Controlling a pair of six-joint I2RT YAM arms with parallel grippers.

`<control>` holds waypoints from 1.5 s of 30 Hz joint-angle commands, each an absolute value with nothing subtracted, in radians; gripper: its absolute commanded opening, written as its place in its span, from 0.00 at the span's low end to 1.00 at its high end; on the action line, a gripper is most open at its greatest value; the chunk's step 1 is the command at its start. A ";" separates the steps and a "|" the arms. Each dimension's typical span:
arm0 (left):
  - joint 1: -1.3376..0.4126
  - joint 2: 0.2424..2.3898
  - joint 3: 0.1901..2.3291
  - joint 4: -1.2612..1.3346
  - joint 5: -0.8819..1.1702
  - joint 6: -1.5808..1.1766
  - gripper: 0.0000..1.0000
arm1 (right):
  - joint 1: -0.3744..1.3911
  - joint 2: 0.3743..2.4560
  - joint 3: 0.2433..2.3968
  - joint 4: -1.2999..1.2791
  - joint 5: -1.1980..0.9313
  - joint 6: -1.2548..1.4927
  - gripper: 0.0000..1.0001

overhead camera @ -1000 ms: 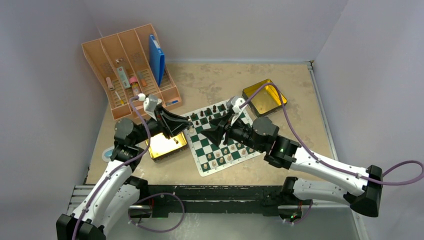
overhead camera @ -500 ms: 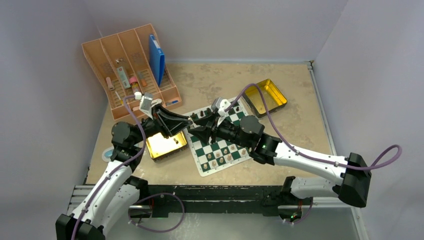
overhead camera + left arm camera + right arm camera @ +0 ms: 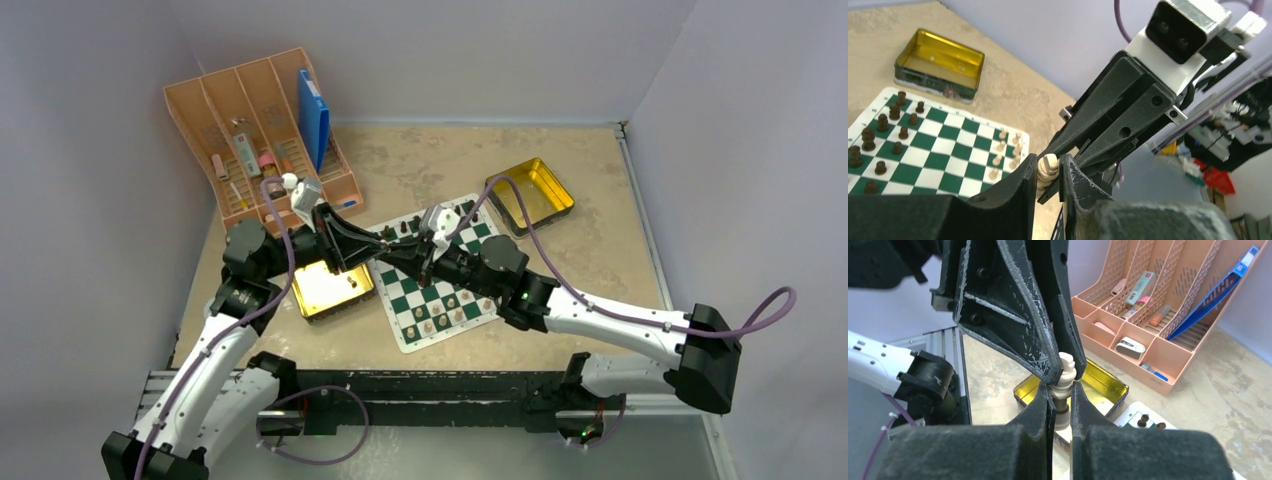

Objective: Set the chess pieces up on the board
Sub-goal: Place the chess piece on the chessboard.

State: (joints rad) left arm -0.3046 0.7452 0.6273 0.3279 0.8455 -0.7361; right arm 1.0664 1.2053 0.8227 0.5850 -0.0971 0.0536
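- Two arms are in view, and their tips meet in the air over the left edge of the board [image 3: 440, 290], just beside the near tin [image 3: 330, 292].
- One light chess piece [image 3: 1066, 366] is off the board, upright and gripped from both sides at once.
- The left pincer [image 3: 1047, 162] is closed down to the width of the piece and clamps its upper part.
- The right pincer [image 3: 1062, 390] is closed tight on the stem and base of the same piece. Its fingers [image 3: 1040, 405] sit directly under the left arm's tips.
- There is one board, a green and white mat lying flat and askew on the worktop [image 3: 430, 165].
- Light chessmen [image 3: 443, 320] stand in two rows along the near side. They are too small to count exactly; seven or so show in the left wrist view.
- Dark chessmen [image 3: 897, 147] stand in two rows on the far side, and about eleven are visible.
- There are two gold tins, both with no lid. The near tin is left of the board, and the far tin [image 3: 530, 193] is off its far right corner.
- One peach organiser [image 3: 200, 115] with four slots stands far left, with one blue folder [image 3: 313, 118] upright in its rightmost slot.
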 commanded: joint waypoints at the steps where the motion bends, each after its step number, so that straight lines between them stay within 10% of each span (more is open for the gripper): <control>1: -0.301 0.745 0.807 -0.024 0.855 -0.444 0.00 | 1.074 1.137 0.767 0.499 -0.110 -0.094 0.00; 19: -0.301 0.891 0.975 -0.302 1.023 -0.225 0.00 | 1.075 1.045 0.696 0.450 -0.107 -0.120 0.00; 28: -0.301 0.900 1.000 -0.336 1.015 -0.172 0.43 | 1.075 1.065 0.738 0.436 -0.114 -0.080 0.00; 45: -0.492 1.009 1.023 -0.381 0.830 -0.209 0.39 | 1.075 1.097 0.779 0.415 -0.049 -0.087 0.00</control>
State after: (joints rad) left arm -0.4782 0.9894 0.9749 -0.3740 0.8867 -0.2150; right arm 1.0775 1.1118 0.7364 0.3908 -0.0837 -0.0864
